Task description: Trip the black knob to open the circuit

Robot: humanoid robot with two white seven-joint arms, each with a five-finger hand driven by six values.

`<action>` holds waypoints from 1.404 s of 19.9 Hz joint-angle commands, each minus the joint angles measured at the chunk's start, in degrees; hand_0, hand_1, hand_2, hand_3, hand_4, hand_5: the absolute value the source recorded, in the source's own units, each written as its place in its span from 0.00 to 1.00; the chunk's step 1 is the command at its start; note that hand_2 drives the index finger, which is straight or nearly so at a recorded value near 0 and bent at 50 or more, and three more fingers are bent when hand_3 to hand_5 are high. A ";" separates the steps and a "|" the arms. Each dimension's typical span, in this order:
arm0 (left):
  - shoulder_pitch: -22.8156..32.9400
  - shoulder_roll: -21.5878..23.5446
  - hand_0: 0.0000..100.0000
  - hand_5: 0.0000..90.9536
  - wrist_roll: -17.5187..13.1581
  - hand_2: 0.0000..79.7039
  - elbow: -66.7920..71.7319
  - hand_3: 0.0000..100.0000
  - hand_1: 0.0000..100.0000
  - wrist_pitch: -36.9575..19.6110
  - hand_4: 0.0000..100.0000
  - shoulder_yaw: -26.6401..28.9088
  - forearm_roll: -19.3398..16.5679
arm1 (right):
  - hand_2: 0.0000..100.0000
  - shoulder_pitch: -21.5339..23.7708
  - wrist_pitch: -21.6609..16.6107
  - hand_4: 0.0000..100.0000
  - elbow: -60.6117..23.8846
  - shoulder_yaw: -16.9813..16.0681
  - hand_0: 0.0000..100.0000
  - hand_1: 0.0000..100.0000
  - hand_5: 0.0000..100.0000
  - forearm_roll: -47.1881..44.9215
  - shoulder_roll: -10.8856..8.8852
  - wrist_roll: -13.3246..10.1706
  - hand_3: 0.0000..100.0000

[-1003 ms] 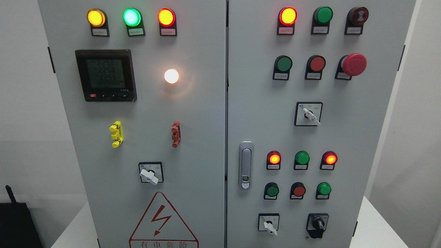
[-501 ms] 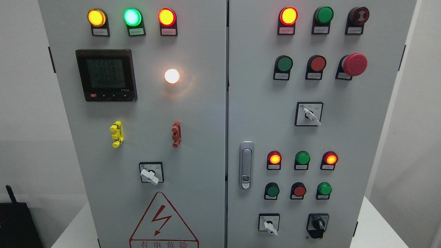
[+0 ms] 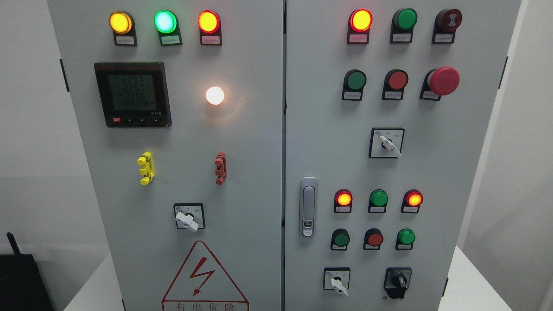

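The black knob (image 3: 399, 281) sits at the bottom right of the grey cabinet's right door (image 3: 328, 142), its handle standing roughly upright on a black plate. To its left is a white selector switch (image 3: 338, 283) pointing down-right. Neither of my hands shows in the head view.
Lit lamps, green and red push buttons and a red mushroom stop button (image 3: 443, 80) fill the right door. Other white selectors (image 3: 390, 145) (image 3: 187, 221), a meter (image 3: 132, 93) and a door latch (image 3: 308, 206) are on the panel. A black device (image 3: 21, 280) stands lower left.
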 commanded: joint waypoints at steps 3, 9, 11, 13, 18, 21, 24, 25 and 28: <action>-0.14 -0.09 0.12 0.00 0.01 0.00 -0.01 0.00 0.39 -0.08 0.00 0.07 0.14 | 0.00 -1.78 1.02 0.99 -2.64 0.49 1.00 0.88 0.97 -0.17 0.17 -0.21 1.00; -0.14 -0.09 0.12 0.00 0.01 0.00 -0.01 0.00 0.39 0.00 0.00 0.07 0.14 | 0.00 -5.03 3.48 0.99 -2.82 0.40 1.00 0.88 0.97 -0.17 0.26 -0.21 1.00; -0.14 -0.09 0.12 0.00 0.01 0.00 -0.01 0.00 0.39 -0.08 0.00 0.07 0.14 | 0.00 -5.83 3.84 0.99 -2.91 0.40 1.00 0.88 0.97 -0.17 0.26 -0.21 1.00; -0.23 -0.09 0.12 0.00 0.01 0.00 -0.01 0.00 0.39 -0.08 0.00 0.07 0.14 | 0.00 -6.35 3.92 0.99 -3.08 0.40 1.00 0.88 0.97 -0.17 0.26 -0.21 1.00; -0.14 -0.09 0.12 0.00 0.01 0.00 -0.01 0.00 0.39 -0.08 0.00 0.07 0.14 | 0.00 -7.15 4.80 0.99 -4.23 0.49 1.00 0.89 0.98 -0.17 0.17 -0.21 1.00; -0.14 -0.09 0.12 0.00 0.01 0.00 -0.01 0.00 0.39 0.00 0.00 0.07 0.14 | 0.00 -7.85 5.59 0.99 -4.49 0.67 1.00 0.89 0.98 -0.17 0.26 -0.21 1.00; -0.14 -0.09 0.12 0.00 0.01 0.00 -0.01 0.00 0.39 -0.08 0.00 0.07 0.14 | 0.00 -8.38 5.77 0.99 -4.58 0.75 1.00 0.89 0.98 -0.17 0.17 -0.21 1.00; -0.23 -0.09 0.12 0.00 0.01 0.00 -0.01 0.00 0.39 0.00 0.00 0.07 0.14 | 0.00 -8.47 5.86 0.99 -4.58 0.75 1.00 0.89 0.98 -0.08 0.17 -0.21 1.00; -0.14 -0.09 0.12 0.00 0.01 0.00 -0.01 0.00 0.39 -0.08 0.00 0.07 0.14 | 0.00 -8.82 5.95 0.99 -4.58 1.02 1.00 0.89 0.98 -0.17 0.17 -0.21 1.00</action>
